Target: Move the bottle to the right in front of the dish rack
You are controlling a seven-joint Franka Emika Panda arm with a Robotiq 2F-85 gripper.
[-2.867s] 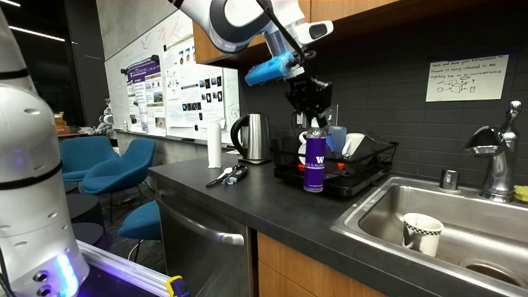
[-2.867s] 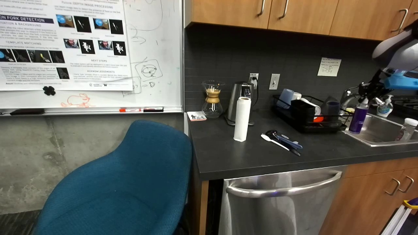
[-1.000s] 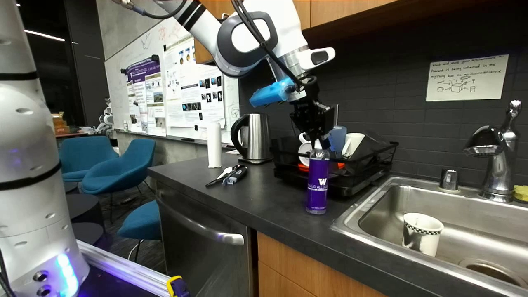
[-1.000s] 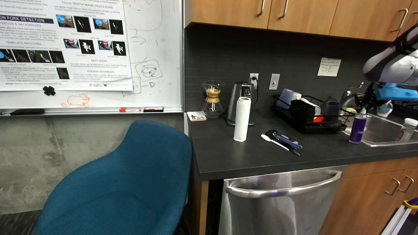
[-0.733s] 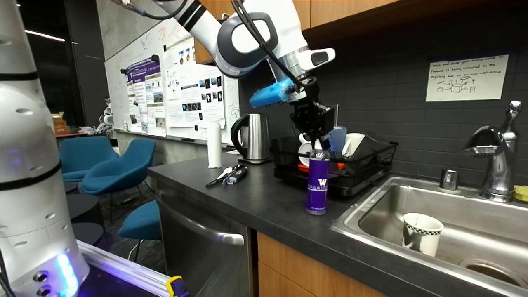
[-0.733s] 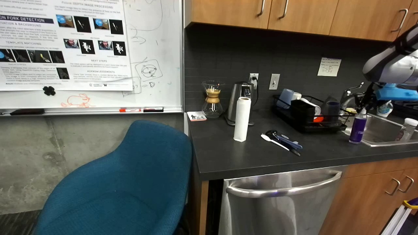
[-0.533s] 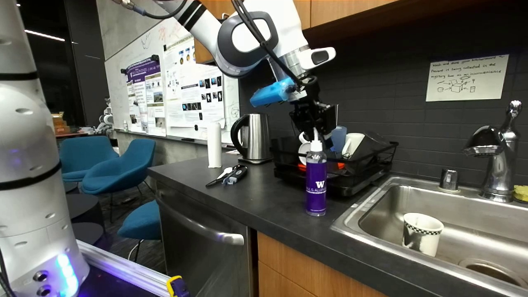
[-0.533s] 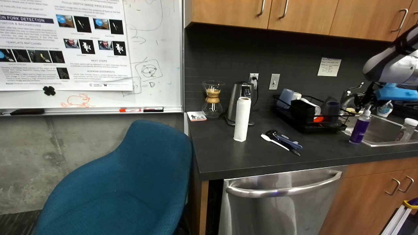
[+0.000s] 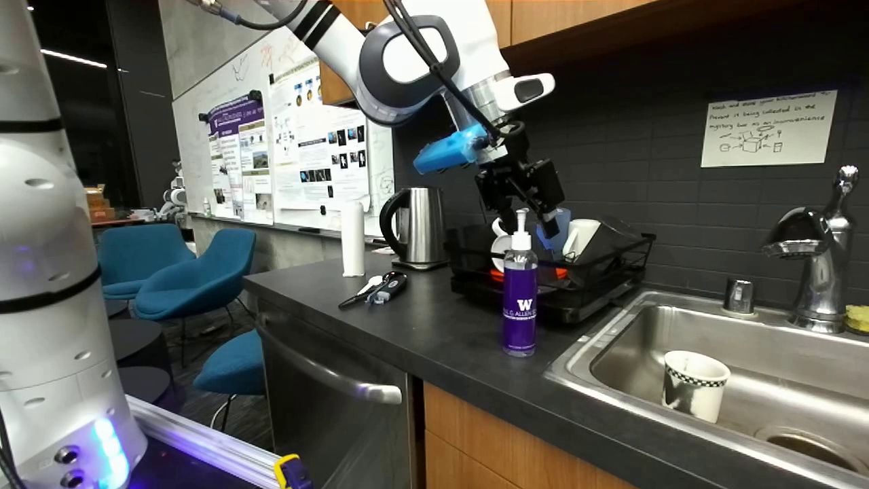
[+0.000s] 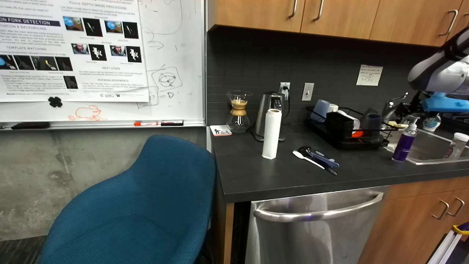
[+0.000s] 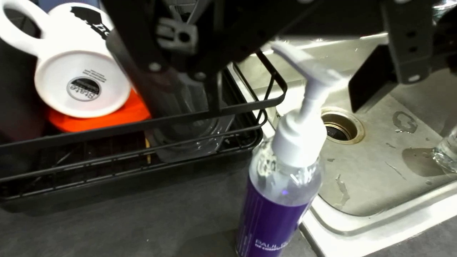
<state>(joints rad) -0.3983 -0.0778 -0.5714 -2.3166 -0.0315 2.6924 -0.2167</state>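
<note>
The bottle (image 9: 520,309), clear with a purple label and a white pump top, stands on the counter in front of the dish rack's right end, beside the sink. Its pump head rises between the spread fingers of my gripper (image 9: 529,225), and neither finger grips it. In the wrist view the bottle (image 11: 275,210) is close below my gripper (image 11: 291,87), whose right pad (image 11: 373,78) hangs apart from the pump. The black wire dish rack (image 11: 160,122), loaded with mugs and cups, lies just behind. In an exterior view the bottle (image 10: 404,146) appears near the sink's corner.
The steel sink (image 9: 577,356) borders the bottle and holds a white cup (image 9: 696,386). A tall faucet (image 9: 825,261) rises behind it. Farther left on the counter are utensils (image 9: 388,288), a white cylinder (image 9: 353,239) and a steel kettle (image 9: 426,227). A wooden cupboard (image 9: 563,15) hangs above.
Earlier the bottle came forward and down to the counter in my gripper. Within the last second the jaws spread and let go of the pump top, and the bottle stays standing.
</note>
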